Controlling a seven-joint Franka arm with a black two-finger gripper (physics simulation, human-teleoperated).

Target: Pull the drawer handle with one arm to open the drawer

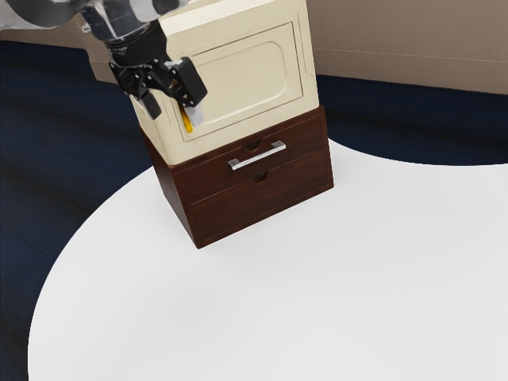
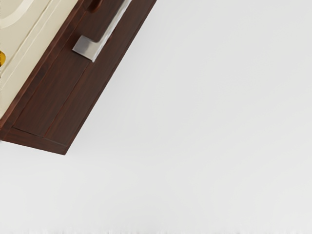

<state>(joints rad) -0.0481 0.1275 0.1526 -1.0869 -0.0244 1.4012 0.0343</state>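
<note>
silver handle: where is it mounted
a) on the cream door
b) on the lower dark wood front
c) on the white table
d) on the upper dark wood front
d: the silver handle sits on the upper dark wood front, above the seam with the lower front.

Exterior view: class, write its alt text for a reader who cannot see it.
A dark brown drawer unit, its silver handle untouched, stands on a white table with a cream box on top. At the exterior view's upper left, a black robot gripper, jaws apart, hovers near the box.
</note>
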